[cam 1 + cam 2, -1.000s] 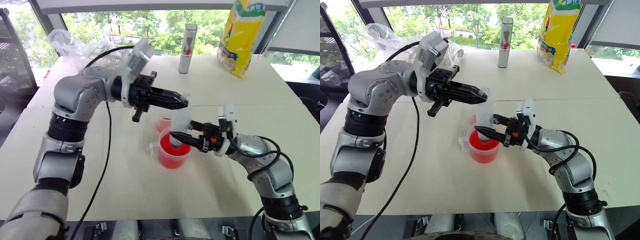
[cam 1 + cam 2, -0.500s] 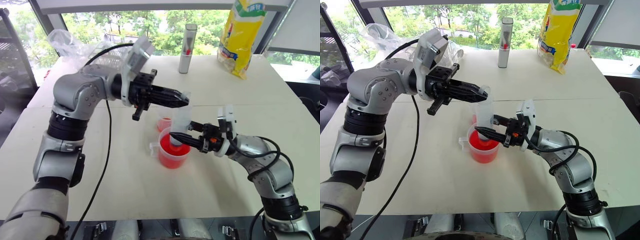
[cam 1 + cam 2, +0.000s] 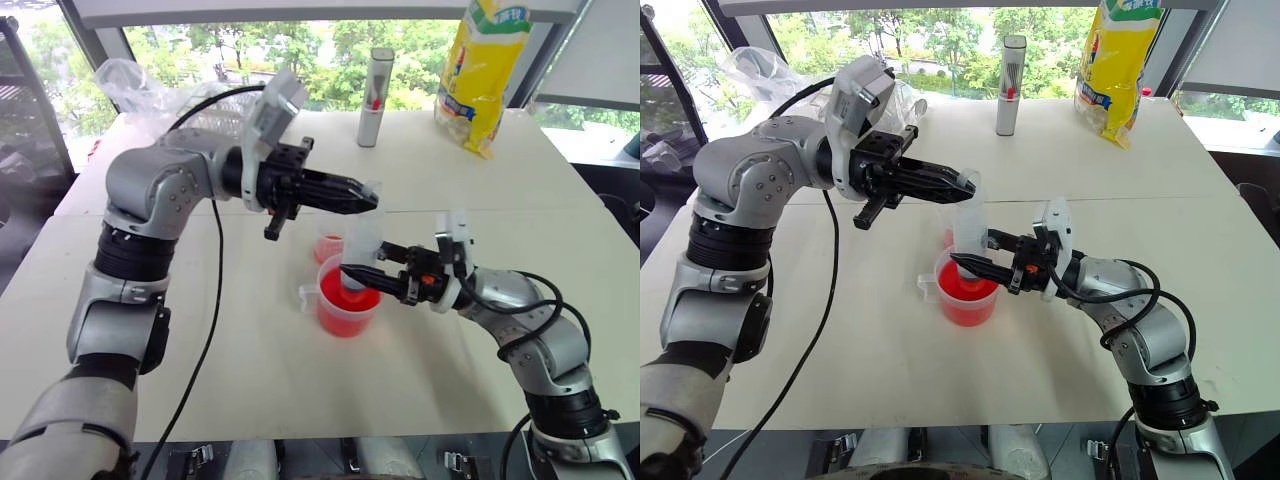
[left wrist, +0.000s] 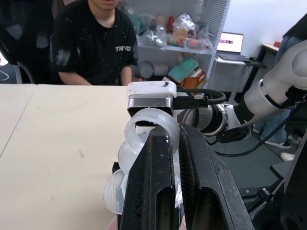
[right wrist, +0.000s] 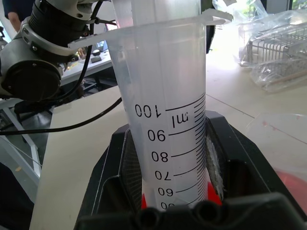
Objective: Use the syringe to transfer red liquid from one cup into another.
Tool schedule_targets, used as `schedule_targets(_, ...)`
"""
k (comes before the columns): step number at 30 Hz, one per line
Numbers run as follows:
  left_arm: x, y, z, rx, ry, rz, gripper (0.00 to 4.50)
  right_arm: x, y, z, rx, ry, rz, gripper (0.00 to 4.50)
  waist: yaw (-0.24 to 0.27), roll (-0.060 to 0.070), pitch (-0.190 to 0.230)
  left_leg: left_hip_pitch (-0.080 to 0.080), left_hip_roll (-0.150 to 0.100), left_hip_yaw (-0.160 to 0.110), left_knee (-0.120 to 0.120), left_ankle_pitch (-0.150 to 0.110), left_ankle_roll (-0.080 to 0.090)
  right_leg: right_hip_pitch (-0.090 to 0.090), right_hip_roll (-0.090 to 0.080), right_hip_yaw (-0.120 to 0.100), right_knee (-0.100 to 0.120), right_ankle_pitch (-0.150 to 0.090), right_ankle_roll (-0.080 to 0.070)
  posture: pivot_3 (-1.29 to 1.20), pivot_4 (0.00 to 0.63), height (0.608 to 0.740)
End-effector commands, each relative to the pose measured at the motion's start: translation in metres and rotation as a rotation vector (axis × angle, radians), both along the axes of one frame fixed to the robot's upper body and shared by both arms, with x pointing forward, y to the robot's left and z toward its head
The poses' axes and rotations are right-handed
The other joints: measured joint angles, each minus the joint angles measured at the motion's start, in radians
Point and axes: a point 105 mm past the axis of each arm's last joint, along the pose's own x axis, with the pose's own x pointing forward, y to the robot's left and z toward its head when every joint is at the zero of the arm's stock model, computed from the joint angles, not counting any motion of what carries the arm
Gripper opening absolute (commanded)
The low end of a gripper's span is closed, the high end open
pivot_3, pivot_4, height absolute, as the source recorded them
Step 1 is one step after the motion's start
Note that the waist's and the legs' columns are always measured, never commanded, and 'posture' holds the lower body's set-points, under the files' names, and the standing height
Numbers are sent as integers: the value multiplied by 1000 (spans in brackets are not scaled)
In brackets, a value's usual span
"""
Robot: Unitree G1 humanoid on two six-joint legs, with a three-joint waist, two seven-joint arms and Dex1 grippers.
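Syringe (image 3: pixel 358 250) over white table (image 3: pixel 260 370), beside bright leafy windows (image 3: pixel 300 55).

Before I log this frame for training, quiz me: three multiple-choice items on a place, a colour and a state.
1. Where does the large clear plastic syringe stand?
A. upright in the handled clear measuring cup
B. flat on the white table
C. beside the yellow bag

2. What colour is the liquid in that cup?
A. blue
B. red
C. green

3. What is the right hand doing?
A. hanging open
B. resting on the table
C. clamping the syringe barrel

Answers: 1 A, its lower end sits inside the cup; 2 B, red shows through the plastic; 3 C, the right wrist view shows fingers pressed on the barrel.
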Motion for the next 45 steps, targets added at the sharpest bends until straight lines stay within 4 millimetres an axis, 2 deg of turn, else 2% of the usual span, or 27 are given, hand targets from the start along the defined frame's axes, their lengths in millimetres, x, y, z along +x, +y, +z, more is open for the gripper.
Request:
schedule_targets(1,-1,8,31,-86,-140,50,1033,-10,10,-4,-25,18,76,1412,-1,0,0,0,0,0,0,0,0,0,0,0,0,0,0,0,150,740)
schedule_targets(8,2,12,21,-55,-138,83,4451,-10,11,9,-17,-24,89,1412,1,0,0,0,0,0,1,0,0,0,1,0,0,0,0,0,150,740)
schedule_targets(15,10,35,15,-57,-126,214,4482,-13,13,29,5,-88,89,1412,-1,0,0,0,1,-1,2,0,0,0,1,0,1,0,0,0,150,740)
schedule_targets(23,23,60,21,-85,-141,366,4482,-8,7,44,23,-124,60,1412,1,0,0,-1,1,-1,2,0,0,0,0,0,1,0,0,0,150,740)
schedule_targets(30,26,63,18,-91,-141,402,4482,-9,3,54,26,-130,64,1412,2,0,0,-1,1,-1,2,0,0,0,0,0,1,0,0,0,150,740)
schedule_targets(35,30,66,21,-103,-152,423,4482,-2,-4,92,54,-177,78,1412,-3,0,0,0,1,0,2,0,0,0,0,0,1,0,0,0,150,740)
schedule_targets(38,31,67,25,-117,-168,433,4482,24,-12,122,84,-207,61,1412,-3,0,0,0,1,0,2,0,0,0,0,0,1,0,0,0,150,740)
schedule_targets(40,31,68,26,-122,-172,436,4482,39,-13,131,95,-210,52,1412,-1,0,0,0,1,0,2,0,0,0,0,0,1,0,0,0,150,740)
schedule_targets(42,31,69,25,-124,-176,442,4482,54,-12,132,99,-206,48,1412,-1,0,0,0,1,0,2,0,1,0,0,0,1,0,0,0,150,740)
schedule_targets(45,31,73,26,-132,-185,468,4482,80,-4,124,109,-186,37,1412,-3,0,0,-1,1,0,2,-1,2,0,0,0,0,0,0,0,150,740)
